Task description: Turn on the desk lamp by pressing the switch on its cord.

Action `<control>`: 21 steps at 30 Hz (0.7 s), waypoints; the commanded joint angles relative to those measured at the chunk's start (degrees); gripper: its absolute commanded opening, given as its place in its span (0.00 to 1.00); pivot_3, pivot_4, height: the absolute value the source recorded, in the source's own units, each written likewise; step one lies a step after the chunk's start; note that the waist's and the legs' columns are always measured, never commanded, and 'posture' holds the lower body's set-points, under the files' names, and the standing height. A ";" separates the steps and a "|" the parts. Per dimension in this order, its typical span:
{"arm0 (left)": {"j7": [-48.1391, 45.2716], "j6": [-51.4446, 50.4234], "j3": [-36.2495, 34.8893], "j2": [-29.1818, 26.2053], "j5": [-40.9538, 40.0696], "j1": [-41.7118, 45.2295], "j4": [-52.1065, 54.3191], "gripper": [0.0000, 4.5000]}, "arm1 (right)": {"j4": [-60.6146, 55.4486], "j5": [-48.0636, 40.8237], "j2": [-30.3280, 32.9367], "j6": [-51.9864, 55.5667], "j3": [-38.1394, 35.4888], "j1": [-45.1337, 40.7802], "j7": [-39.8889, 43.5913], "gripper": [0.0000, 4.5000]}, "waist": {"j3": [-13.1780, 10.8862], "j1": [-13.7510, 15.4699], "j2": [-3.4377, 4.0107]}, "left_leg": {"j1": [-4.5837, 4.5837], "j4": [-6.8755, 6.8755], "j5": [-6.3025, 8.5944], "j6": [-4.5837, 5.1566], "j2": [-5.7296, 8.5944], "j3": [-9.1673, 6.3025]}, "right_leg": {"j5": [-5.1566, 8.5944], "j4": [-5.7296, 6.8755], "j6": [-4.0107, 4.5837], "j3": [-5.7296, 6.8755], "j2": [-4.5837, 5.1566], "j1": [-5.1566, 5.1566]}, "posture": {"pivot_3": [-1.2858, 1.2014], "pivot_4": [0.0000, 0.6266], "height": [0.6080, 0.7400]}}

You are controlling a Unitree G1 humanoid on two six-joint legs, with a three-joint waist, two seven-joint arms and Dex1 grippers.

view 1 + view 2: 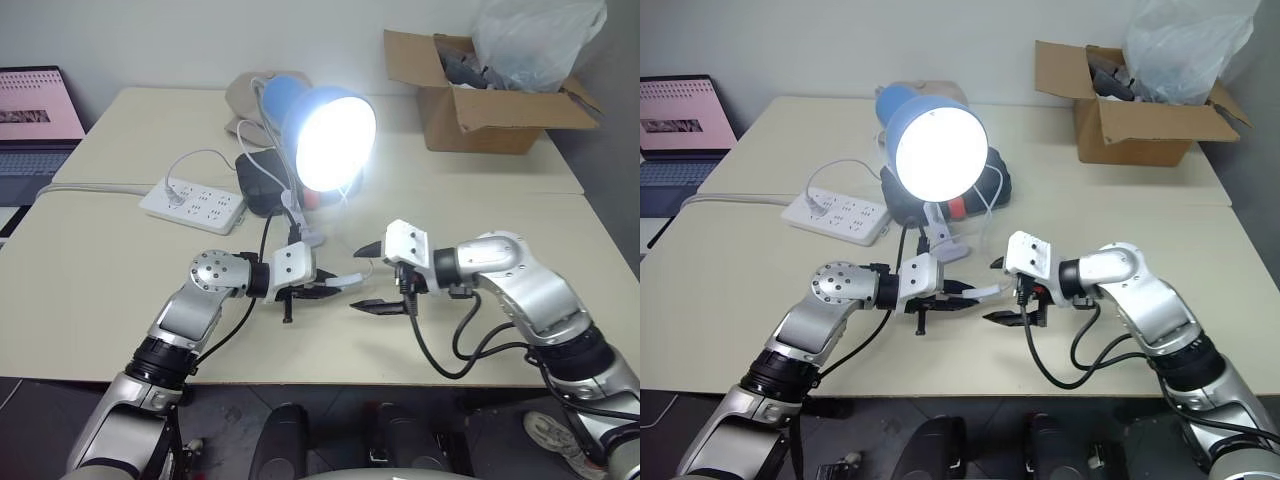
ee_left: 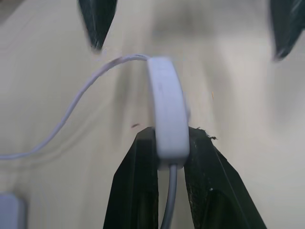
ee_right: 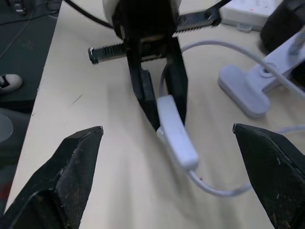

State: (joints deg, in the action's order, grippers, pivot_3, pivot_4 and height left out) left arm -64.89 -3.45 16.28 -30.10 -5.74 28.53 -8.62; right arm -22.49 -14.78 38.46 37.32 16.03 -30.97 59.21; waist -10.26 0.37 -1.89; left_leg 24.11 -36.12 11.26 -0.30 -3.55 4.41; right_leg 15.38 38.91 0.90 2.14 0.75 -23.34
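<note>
Pinching the switch (image 2: pixel 167 112) by one end, the left gripper (image 1: pixel 318 291) lifts it just off the table (image 1: pixel 90 290) so its free end faces the right gripper (image 1: pixel 378 275), whose fingers are spread wide and empty just beside it. Desk lamp (image 1: pixel 325 135) glows bright behind both arms, so the press looks done. Cord (image 2: pixel 76 102) loops slack toward the lamp's clip base (image 3: pixel 243 93).

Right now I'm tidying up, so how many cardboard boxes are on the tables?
1. The open cardboard box sits at the far right corner of the far table, with a clear plastic bag bulging out of it. Others could lie outside the view.
</note>
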 commanded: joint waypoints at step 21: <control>-1.33 4.42 -0.58 4.26 0.49 4.94 -8.30 0.76 | -14.13 -2.83 8.65 6.18 -12.27 16.42 -9.39 1.00 | 0.00 -0.51 0.00 | 0.01 0.00 0.00 0.00 -0.03 -0.11 | 0.00 0.03 0.00 0.02 -0.10 -0.02 | 0.52 0.24 1.00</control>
State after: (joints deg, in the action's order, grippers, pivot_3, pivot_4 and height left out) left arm -65.70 1.76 17.63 -24.68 -3.81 33.84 -20.60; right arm -35.83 -17.09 46.44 44.36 5.62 -14.38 50.02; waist -10.26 -0.14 -1.89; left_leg 24.11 -36.11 11.26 -0.30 -3.59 4.30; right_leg 15.38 38.94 0.89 2.16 0.65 -23.37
